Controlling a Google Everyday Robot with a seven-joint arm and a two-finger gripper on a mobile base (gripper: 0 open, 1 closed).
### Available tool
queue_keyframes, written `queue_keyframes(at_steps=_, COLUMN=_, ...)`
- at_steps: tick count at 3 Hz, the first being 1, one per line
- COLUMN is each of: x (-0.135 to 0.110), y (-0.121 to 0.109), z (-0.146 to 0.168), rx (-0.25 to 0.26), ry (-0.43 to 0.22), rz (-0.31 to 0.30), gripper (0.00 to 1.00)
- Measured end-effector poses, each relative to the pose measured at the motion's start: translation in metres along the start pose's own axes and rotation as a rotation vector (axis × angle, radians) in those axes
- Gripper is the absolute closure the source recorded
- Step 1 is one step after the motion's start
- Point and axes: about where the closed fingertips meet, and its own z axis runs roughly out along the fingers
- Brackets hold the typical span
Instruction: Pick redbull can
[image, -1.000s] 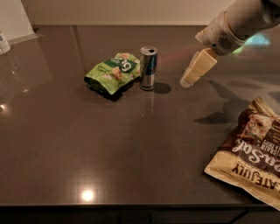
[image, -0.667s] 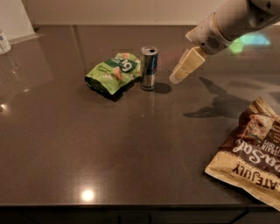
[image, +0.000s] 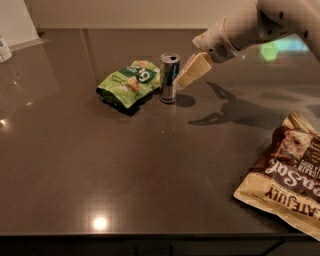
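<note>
The redbull can (image: 169, 78) stands upright on the dark countertop (image: 150, 165), a slim silver-and-blue can with a silver top. A green snack bag (image: 129, 85) lies just to its left, touching or nearly touching it. My gripper (image: 183, 80) comes in from the upper right on a white arm (image: 250, 27). Its cream tip sits right beside the can's right side, at about the can's mid height. I cannot tell whether it touches the can.
A large brown-and-cream snack bag (image: 292, 175) lies at the right front edge of the counter. A small white bottle (image: 4, 49) stands at the far left edge. A wall runs along the back of the counter.
My gripper has moved left and slightly down, from well right of the can to right beside it. The can and both bags have not moved.
</note>
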Motion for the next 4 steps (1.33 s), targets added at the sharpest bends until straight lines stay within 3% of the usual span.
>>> queue_keyframes(at_steps=2, x=-0.019, y=0.011, z=0.024, rx=-0.052, ry=-0.051, rz=0.016, gripper=0.00)
queue_keyframes(at_steps=4, x=-0.024, y=0.020, z=0.032, rx=-0.071, ry=-0.058, rz=0.011, gripper=0.41)
